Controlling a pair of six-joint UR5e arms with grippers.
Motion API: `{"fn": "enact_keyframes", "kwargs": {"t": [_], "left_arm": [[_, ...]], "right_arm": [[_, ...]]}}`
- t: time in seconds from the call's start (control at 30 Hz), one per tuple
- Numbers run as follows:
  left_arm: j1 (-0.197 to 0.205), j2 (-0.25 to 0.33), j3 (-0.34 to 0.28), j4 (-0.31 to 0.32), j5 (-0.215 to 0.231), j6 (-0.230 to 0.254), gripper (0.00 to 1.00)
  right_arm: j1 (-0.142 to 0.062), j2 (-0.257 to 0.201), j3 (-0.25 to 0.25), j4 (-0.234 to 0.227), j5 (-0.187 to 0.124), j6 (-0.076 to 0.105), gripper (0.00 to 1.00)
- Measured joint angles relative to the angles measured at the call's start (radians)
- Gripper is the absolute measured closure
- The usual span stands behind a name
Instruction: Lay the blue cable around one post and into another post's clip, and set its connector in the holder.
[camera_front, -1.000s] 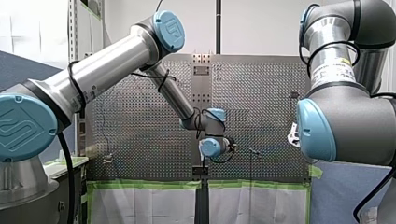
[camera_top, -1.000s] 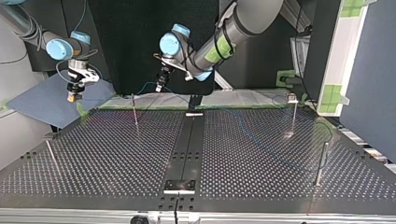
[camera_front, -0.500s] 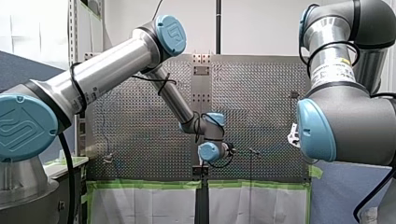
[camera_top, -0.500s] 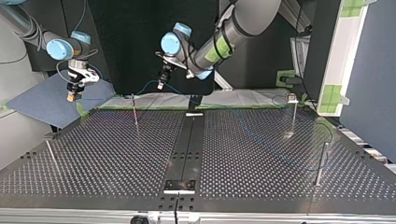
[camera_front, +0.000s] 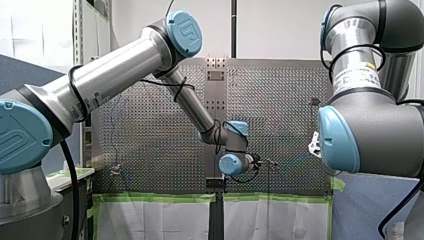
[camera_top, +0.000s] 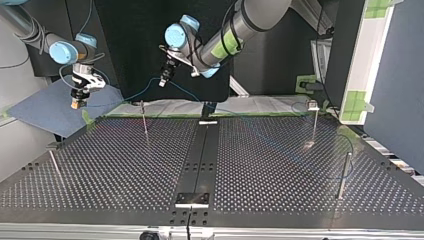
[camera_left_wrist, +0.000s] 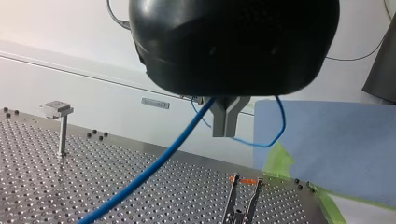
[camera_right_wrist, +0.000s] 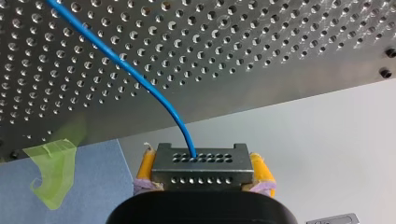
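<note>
- Blue cable (camera_left_wrist: 152, 165) is gripped between the metal fingers (camera_left_wrist: 223, 122) of the left gripper (camera_left_wrist: 223, 131), which are shut together on it. From there it slopes down toward the perforated table (camera_top: 125, 165).
- In the top view, the left gripper is held raised above the table's far edge. It is near the middle of that edge, just left of the black centre strip (camera_top: 200, 155).
- The yellow pads (camera_right_wrist: 145, 164) of the right gripper (camera_right_wrist: 202, 163) are clamped on a dark grey connector (camera_right_wrist: 201, 176), and the cable leaves its front face.
- In the top view, the right gripper and connector are held off the table, beyond its far-left corner and above a blue mat (camera_top: 45, 112).
- Between the two grippers the cable hangs in a slack arc. Past the left gripper it is faintly seen trailing over the table's right half.
- In the left wrist view, a forked clip post (camera_left_wrist: 243, 200) stands near the table's edge, below the left gripper and apart from the cable.
- A flat-capped post (camera_left_wrist: 59, 126) stands well away along the same edge.
</note>
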Motion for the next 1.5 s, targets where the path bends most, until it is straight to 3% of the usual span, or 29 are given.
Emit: {"fn": "enact_keyframes", "kwargs": {"t": [0.67,1.13,1.23,1.5], "left_arm": [[0.089,-0.002,0.003,0.007,0.002,-0.020,1.00],[0.081,-0.012,-0.032,0.029,0.015,-0.008,1.00],[0.080,-0.012,-0.022,0.026,0.017,-0.003,1.00],[0.080,-0.012,-0.002,0.012,0.018,-0.002,1.00]], "right_arm": [[0.004,0.002,0.000,-0.003,-0.006,0.001,1.00],[0.003,0.002,0.000,-0.003,-0.005,0.005,1.00],[-0.002,0.003,0.000,-0.010,-0.004,0.017,1.00],[-0.033,0.005,0.001,-0.030,0.018,0.081,1.00]]}}
